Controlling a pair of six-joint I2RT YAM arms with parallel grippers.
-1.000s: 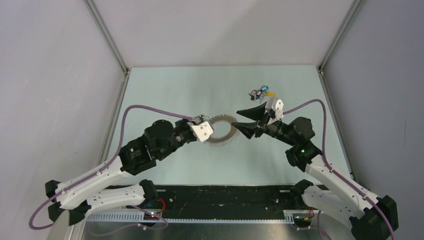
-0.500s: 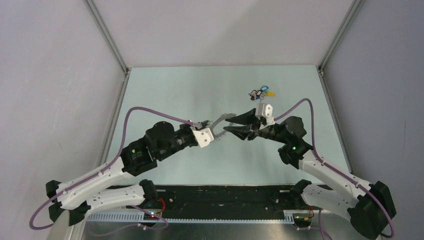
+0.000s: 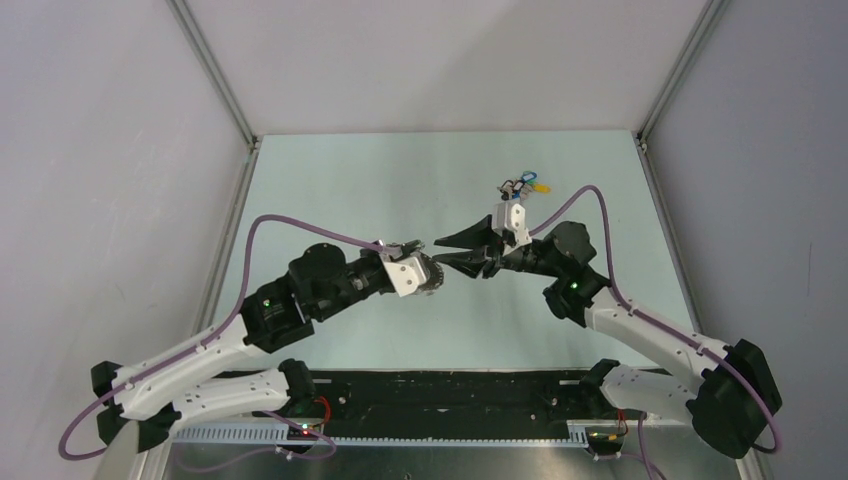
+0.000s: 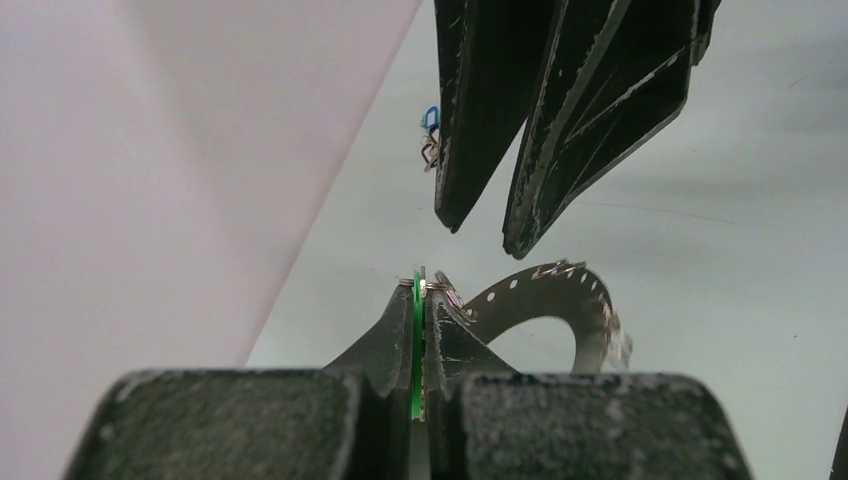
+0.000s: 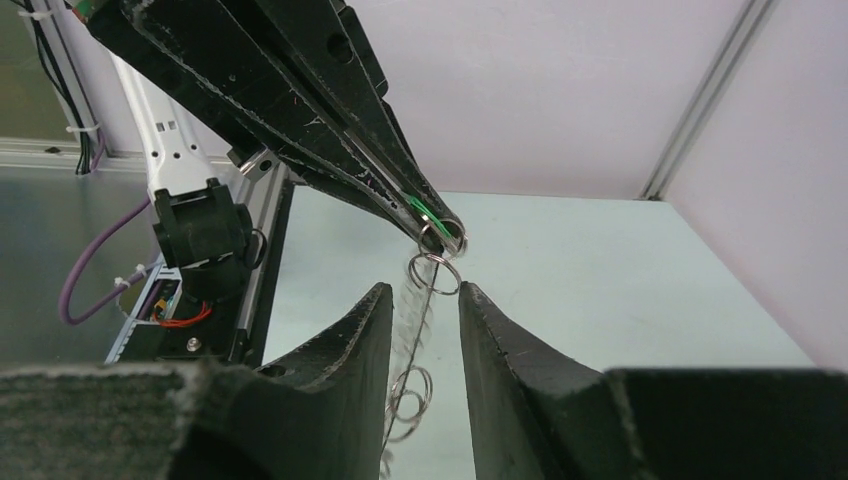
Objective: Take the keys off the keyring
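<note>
My left gripper [image 4: 420, 285] is shut on the green-headed key [image 4: 417, 345], seen edge-on between its pads. The grey keyring [image 4: 560, 290] hangs from that key by a small wire loop, lifted off the table. In the top view the left gripper [image 3: 430, 270] and right gripper [image 3: 447, 253] meet tip to tip at mid-table. My right gripper [image 5: 425, 290] is open. The keyring [image 5: 412, 320] stands edge-on between its fingers without clear contact. The left gripper's tips [image 5: 445, 235] and the green key [image 5: 425, 210] are just above them.
A small bunch of keys with blue and yellow heads [image 3: 523, 185] lies at the back right of the pale green table [image 3: 350, 190]; it also shows in the left wrist view [image 4: 430, 135]. Grey walls and metal frame posts [image 3: 215, 75] bound the sides.
The right gripper has moved left and now straddles the keyring, still open. The left gripper still holds the ring up, but the ring has turned and no longer shows as a full round in the top view.
</note>
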